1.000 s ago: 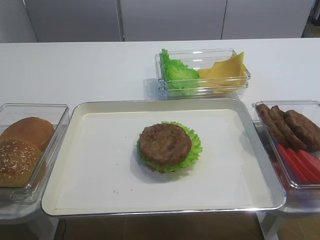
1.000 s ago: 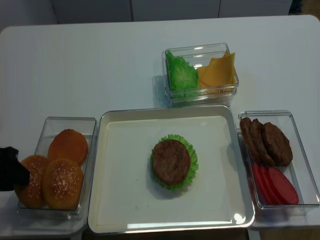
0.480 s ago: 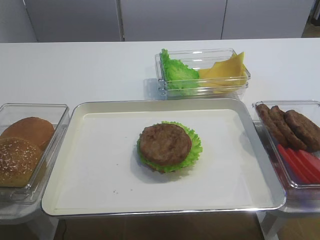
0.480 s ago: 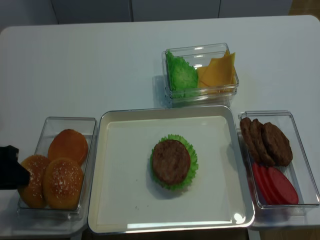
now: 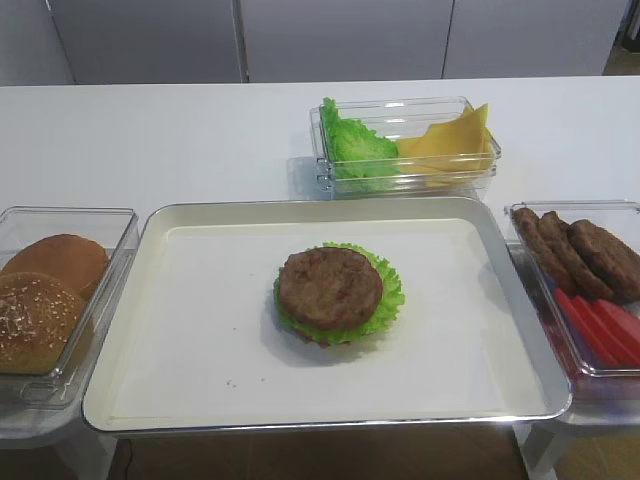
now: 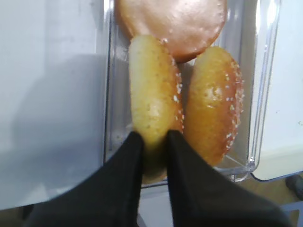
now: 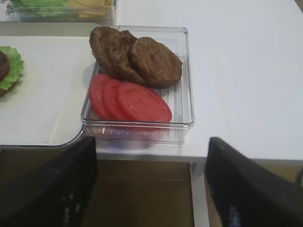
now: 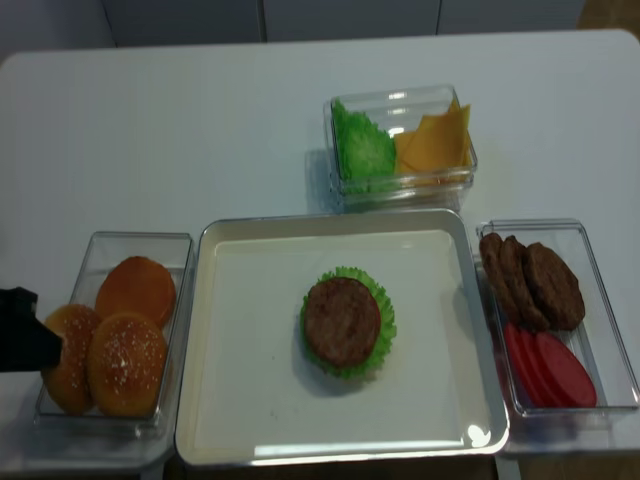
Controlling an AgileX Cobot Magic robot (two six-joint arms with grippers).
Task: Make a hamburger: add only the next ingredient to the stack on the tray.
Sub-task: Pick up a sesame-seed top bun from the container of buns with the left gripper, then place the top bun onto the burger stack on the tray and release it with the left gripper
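Seeded bun tops (image 8: pixel 125 362) in clear box (image 8: pixel 100 250)

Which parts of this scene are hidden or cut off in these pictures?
- Left pincer: in the left wrist view its fingers cover the near edge of the seeded bun top that it clamps.
- Bun base of the stack: hidden under patty and lettuce in the high views.
- Right pincer: fingers blurred, bases cut by the bottom edge.
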